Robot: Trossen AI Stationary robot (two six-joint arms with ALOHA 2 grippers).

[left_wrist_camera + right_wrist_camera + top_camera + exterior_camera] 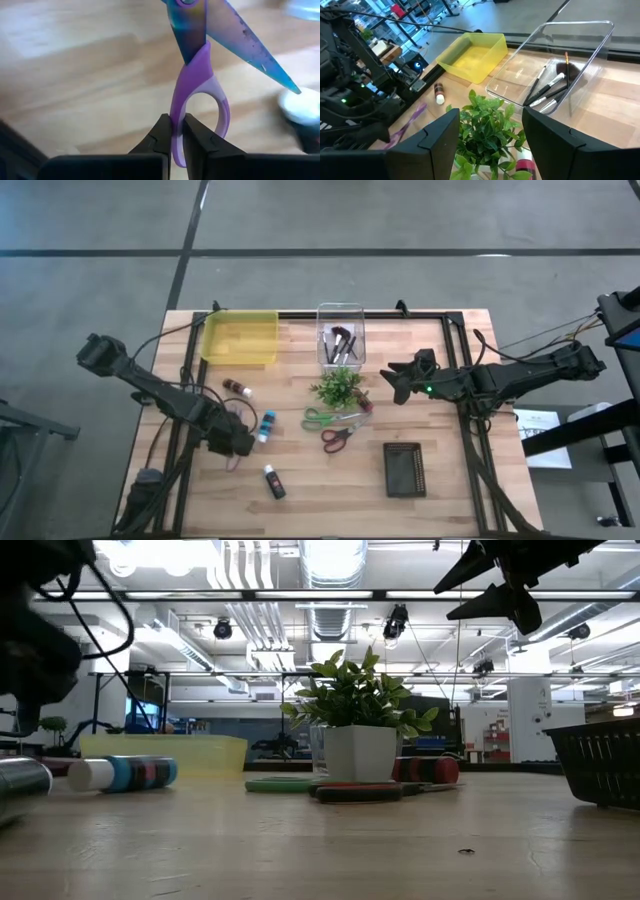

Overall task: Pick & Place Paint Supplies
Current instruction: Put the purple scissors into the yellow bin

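Left fingers [176, 131] pinched on smooth purple scissors' [197, 75] looped handle — right fingers [490, 137] half open.

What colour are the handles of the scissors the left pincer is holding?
Purple. The left pincer grips the scissors by one handle loop, best seen in the left wrist view.

Even, bright overhead light on wooden table [330, 480]; shadows soft. Low view: ceiling lamps [335, 555] blown out, near tabletop blurred, plant [355, 700] sharp. Left wrist view: scissors [200, 95] close, background wood smeared, out of focus. Clear bin [555, 65] shows glare.
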